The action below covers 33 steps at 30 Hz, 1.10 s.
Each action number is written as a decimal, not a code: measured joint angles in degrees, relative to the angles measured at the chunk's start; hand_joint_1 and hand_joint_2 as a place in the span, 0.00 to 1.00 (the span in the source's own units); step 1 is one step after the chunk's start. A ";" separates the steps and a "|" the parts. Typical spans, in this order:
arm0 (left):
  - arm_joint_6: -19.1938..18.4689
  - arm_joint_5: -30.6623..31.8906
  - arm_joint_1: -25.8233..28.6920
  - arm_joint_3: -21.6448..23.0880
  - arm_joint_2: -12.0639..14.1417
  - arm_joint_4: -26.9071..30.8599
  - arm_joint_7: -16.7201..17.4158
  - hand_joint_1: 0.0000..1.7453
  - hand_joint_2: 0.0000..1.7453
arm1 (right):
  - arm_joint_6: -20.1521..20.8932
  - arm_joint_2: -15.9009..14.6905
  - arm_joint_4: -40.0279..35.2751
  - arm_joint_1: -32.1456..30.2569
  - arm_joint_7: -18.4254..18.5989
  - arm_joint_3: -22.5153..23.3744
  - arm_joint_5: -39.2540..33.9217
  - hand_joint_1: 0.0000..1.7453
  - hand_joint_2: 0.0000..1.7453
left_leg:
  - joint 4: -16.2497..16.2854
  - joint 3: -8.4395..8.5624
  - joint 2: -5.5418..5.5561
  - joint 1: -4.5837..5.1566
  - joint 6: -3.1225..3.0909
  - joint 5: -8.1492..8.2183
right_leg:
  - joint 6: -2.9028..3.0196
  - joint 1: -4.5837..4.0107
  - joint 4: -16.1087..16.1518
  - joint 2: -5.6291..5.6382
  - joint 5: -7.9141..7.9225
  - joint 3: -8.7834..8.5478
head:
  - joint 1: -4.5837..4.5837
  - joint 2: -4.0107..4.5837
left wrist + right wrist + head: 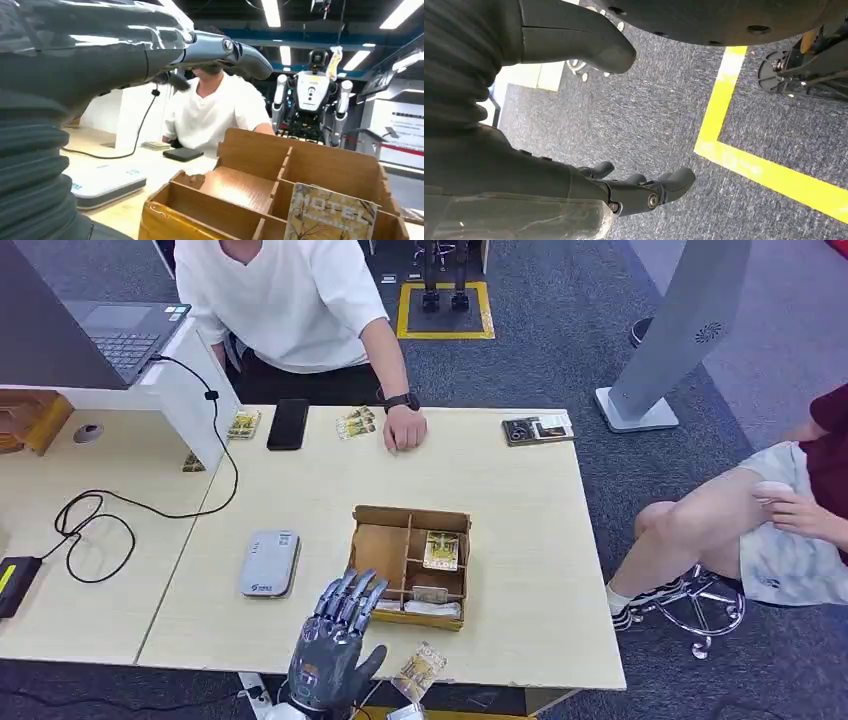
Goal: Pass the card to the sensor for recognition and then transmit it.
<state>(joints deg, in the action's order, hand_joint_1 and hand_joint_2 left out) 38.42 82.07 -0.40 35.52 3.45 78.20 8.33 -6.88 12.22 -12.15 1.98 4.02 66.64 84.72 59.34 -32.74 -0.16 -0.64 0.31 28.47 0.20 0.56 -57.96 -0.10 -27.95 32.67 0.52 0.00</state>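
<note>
Flat grey rectangular card sensor [270, 563] lies near the table's front edge, left of the box. Left hand [338, 635] hovers over the front edge just beside the open brown wooden divided box [380, 550], fingers spread, holding nothing. Printed hotel card [441, 549] stands in the box's rear right compartment. Judged light, thin, stiff, slick: pinch its exposed top edge. Right hand [624, 187] hangs over carpet, fingers loosely apart, empty.
</note>
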 joint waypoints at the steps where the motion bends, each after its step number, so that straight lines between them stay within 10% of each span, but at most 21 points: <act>1: 0.00 0.11 0.03 0.00 -0.04 0.02 -0.29 0.00 1.00 | 0.00 0.00 0.00 0.00 0.00 0.00 0.00 0.00 1.00 | 0.00 0.00 0.00 0.00 0.00 0.00 | 0.00 0.00 0.00 0.00 0.00 0.00 | 0.00 0.00; 13: 0.00 -3.58 -0.43 0.81 -0.07 1.14 -6.08 0.00 1.00 | 0.26 0.00 0.00 0.00 0.00 0.35 -0.50 0.00 1.00 | 0.00 0.01 0.00 0.00 0.00 0.00 | 0.00 0.00 0.00 0.00 0.00 0.01 | 0.00 0.00; 33: -4.83 -7.62 -6.74 8.45 -2.12 0.94 -5.75 0.00 1.00 | 0.55 -0.04 0.00 0.25 0.20 0.42 0.39 0.00 1.00 | 0.01 0.02 0.00 0.00 0.00 0.00 | 0.00 0.00 0.01 0.00 0.00 0.01 | 0.00 0.00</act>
<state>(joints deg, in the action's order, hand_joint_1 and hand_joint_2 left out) 33.60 74.45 -7.14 43.97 1.33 79.14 2.58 -6.34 12.17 -12.15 2.23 4.22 67.06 85.11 59.35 -32.72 -0.17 -0.63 0.31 28.46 0.20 0.56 -57.96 -0.10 -27.95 32.68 0.52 0.00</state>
